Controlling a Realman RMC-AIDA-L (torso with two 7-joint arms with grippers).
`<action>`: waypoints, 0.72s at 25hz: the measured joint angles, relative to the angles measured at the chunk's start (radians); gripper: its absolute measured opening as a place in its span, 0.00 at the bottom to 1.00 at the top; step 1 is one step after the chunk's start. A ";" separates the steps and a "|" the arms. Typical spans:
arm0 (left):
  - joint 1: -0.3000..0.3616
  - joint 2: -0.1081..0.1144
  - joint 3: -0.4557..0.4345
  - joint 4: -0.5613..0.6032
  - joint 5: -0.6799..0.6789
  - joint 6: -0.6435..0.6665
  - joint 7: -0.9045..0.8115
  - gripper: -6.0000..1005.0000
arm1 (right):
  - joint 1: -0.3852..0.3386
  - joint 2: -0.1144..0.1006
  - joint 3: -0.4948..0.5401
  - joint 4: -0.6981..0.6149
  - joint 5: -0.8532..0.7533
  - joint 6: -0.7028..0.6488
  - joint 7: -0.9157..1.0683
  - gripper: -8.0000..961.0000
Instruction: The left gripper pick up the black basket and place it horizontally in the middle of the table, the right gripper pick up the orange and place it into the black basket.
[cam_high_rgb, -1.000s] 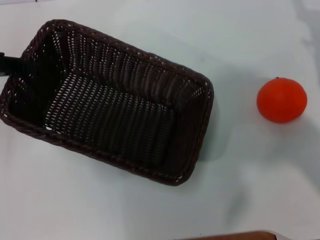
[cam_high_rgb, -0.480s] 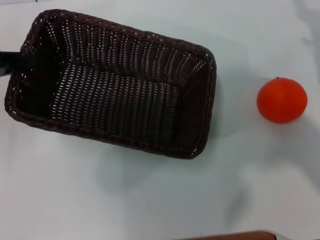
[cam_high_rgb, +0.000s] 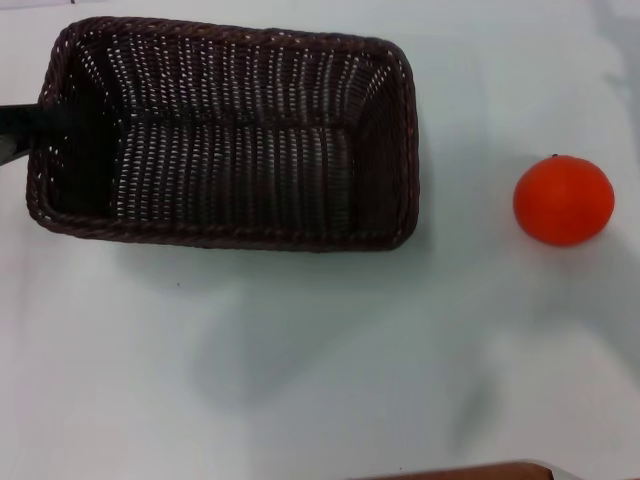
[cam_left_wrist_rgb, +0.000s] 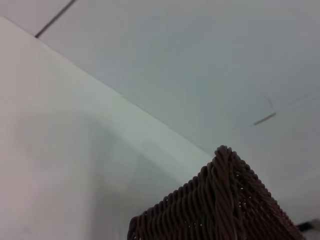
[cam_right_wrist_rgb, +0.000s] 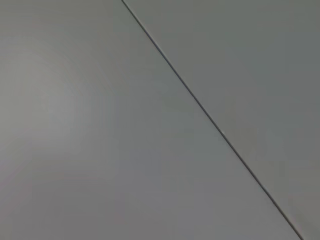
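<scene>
The black basket (cam_high_rgb: 225, 140) lies with its long side level across the head view, at the upper left of the white table (cam_high_rgb: 300, 380). Its shadow falls well below it on the table. Only a dark finger piece of my left gripper (cam_high_rgb: 40, 122) shows; it comes in from the left edge and grips the basket's left rim. A corner of the basket (cam_left_wrist_rgb: 225, 200) shows in the left wrist view. The orange (cam_high_rgb: 563, 199) sits on the table to the right of the basket, apart from it. My right gripper is out of view.
A brown edge (cam_high_rgb: 470, 472) shows at the bottom of the head view. The right wrist view shows only a grey surface with a thin dark line (cam_right_wrist_rgb: 210, 120).
The basket has turned from a slanted position to lie level across the view and has moved up in the view with my left gripper. The orange has not moved.
</scene>
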 joint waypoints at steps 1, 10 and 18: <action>0.004 -0.002 0.001 -0.011 -0.009 -0.010 0.001 0.24 | 0.001 0.000 0.000 -0.001 0.000 0.001 0.000 0.90; 0.034 -0.006 0.003 -0.082 -0.057 -0.030 0.017 0.25 | 0.004 0.000 0.012 -0.002 0.000 0.017 0.000 0.90; 0.038 -0.005 -0.003 -0.132 -0.058 -0.049 0.008 0.26 | 0.013 0.000 0.012 -0.004 0.000 0.036 0.000 0.89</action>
